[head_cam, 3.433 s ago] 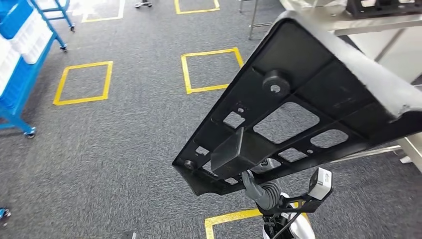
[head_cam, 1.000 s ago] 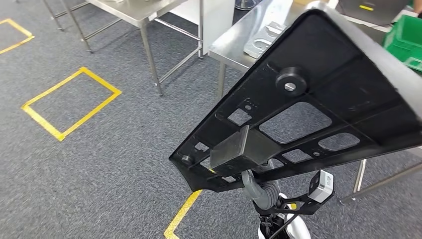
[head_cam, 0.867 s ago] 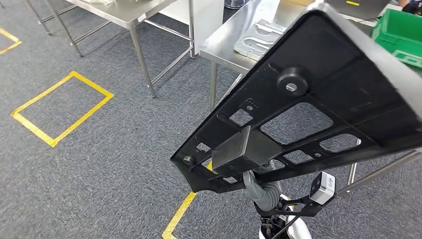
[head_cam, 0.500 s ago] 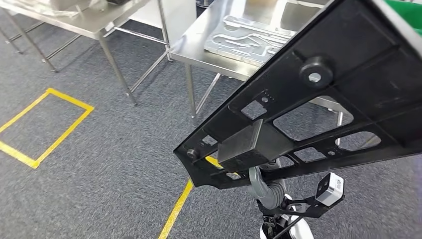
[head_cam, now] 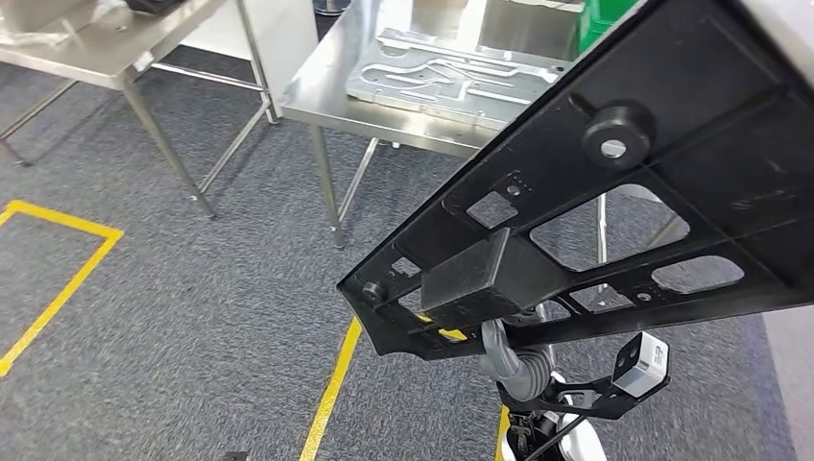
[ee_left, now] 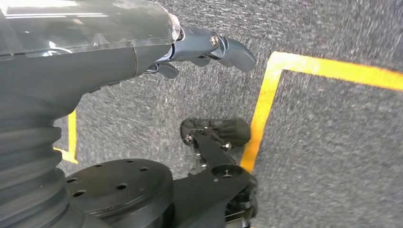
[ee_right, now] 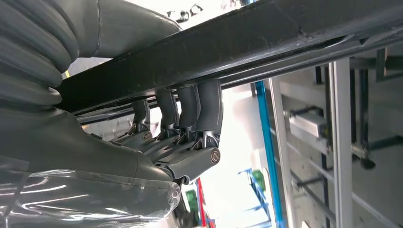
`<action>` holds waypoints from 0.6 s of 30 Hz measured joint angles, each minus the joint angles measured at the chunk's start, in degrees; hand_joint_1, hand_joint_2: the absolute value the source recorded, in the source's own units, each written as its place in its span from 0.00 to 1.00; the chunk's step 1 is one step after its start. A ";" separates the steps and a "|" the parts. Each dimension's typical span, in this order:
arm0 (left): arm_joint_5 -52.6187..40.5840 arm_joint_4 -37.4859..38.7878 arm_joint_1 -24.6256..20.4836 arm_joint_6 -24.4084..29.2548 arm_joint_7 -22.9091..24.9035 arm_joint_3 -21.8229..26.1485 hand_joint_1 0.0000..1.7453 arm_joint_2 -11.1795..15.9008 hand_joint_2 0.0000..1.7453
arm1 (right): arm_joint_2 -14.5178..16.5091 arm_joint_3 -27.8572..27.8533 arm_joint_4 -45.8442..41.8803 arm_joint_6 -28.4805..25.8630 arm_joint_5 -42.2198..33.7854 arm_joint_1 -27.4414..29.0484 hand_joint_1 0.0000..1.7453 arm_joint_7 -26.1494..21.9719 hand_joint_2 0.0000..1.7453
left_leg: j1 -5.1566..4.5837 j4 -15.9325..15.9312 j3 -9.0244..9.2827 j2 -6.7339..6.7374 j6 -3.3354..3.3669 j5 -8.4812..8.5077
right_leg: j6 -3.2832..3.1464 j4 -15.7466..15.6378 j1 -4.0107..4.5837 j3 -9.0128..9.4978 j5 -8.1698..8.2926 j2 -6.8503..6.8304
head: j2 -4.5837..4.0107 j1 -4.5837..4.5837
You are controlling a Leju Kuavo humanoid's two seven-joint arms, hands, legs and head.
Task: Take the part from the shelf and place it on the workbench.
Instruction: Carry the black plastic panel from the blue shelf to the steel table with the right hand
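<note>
Since a moment ago the robot's view has swung, bringing the steel workbench closer ahead. Nearest, the right hand grips the rim of the part, fingers curled over its edge: a flat, matte black plastic panel with cut-outs and a round boss, tilted up. The left hand hangs loose over grey carpet with yellow tape, holding nothing. Beyond, a machined metal plate lies on the workbench.

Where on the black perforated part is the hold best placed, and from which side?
On the long edge rail of the black part, from underneath: the right hand already hooks its fingers over that rail, probably the firmest place on this flat, cutout-ridden plate.
</note>
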 joint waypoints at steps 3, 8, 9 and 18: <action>0.01 0.01 0.14 0.13 0.09 -0.03 0.00 0.03 1.00 | 0.00 -0.22 0.04 -0.02 0.08 0.06 1.00 0.09 1.00 | -0.19 0.01 0.16 2.16 0.00 -0.24 | -0.25 -1.72 0.07 1.01 2.43 -0.87 | 0.00 0.01; 0.02 0.01 0.01 0.15 0.12 -0.07 0.00 0.03 1.00 | 0.12 -0.39 -0.08 0.01 0.22 -0.06 1.00 0.14 1.00 | -0.79 0.04 0.78 4.88 -1.04 -0.91 | -1.90 -13.61 1.38 7.09 6.33 -3.60 | 0.00 -0.03; 0.02 0.01 -0.05 0.16 0.13 -0.07 0.00 0.03 1.00 | 0.15 -0.44 -0.10 0.01 0.25 -0.02 1.00 0.15 1.00 | -0.82 -0.06 0.97 5.35 -1.32 -1.00 | -2.14 -13.78 1.25 7.07 6.48 -2.90 | 0.00 -0.04; 0.01 0.01 0.32 0.16 0.16 -0.19 0.00 0.22 1.00 | 0.52 -0.57 -0.18 -0.04 0.36 0.44 1.00 0.19 1.00 | 0.02 13.54 -5.76 -0.55 -3.03 -5.49 | -3.11 -14.25 0.42 7.59 6.93 2.68 | 0.00 -0.13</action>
